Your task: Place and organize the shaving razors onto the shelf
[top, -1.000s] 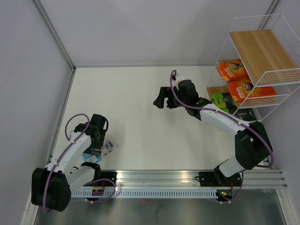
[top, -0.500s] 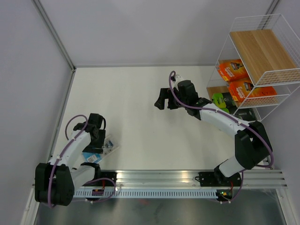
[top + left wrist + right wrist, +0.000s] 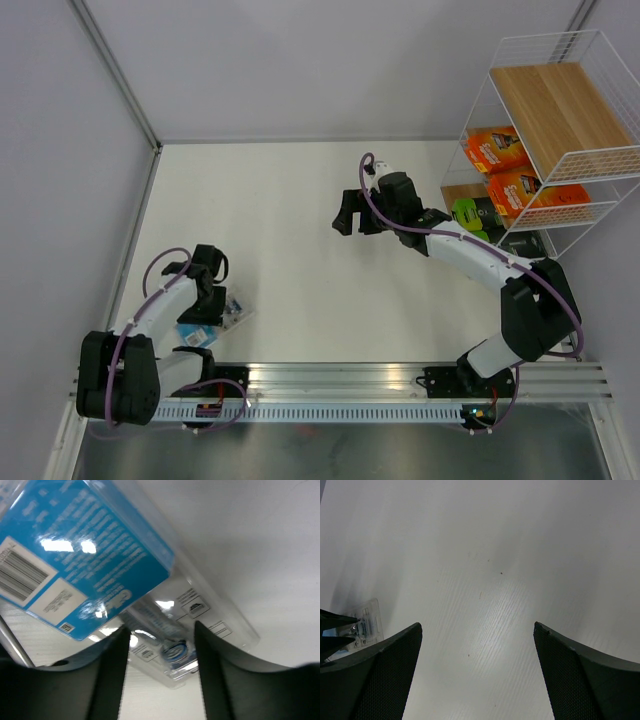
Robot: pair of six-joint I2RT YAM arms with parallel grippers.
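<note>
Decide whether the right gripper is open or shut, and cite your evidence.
Open. The right gripper shows its fingers wide apart in its wrist view, with only bare table between them.

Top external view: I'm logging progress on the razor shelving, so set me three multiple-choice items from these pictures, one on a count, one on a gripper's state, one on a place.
1. How many orange packs are on the shelf?
A. None
B. Four
C. Two

2. What state is the right gripper in?
A. Open, holding nothing
B. Shut on an orange pack
C. Shut on a black pack

3. Where does the clear blister pack lie?
A. On the shelf's top tier
B. On the table, near left, at the left gripper
C. Between the right gripper's fingers

Answers:
1 C: two sit side by side on the middle tier.
2 A: the right wrist view shows its fingers spread wide over bare table.
3 B: both the top and left wrist views show it flat on the table by that gripper.
</note>
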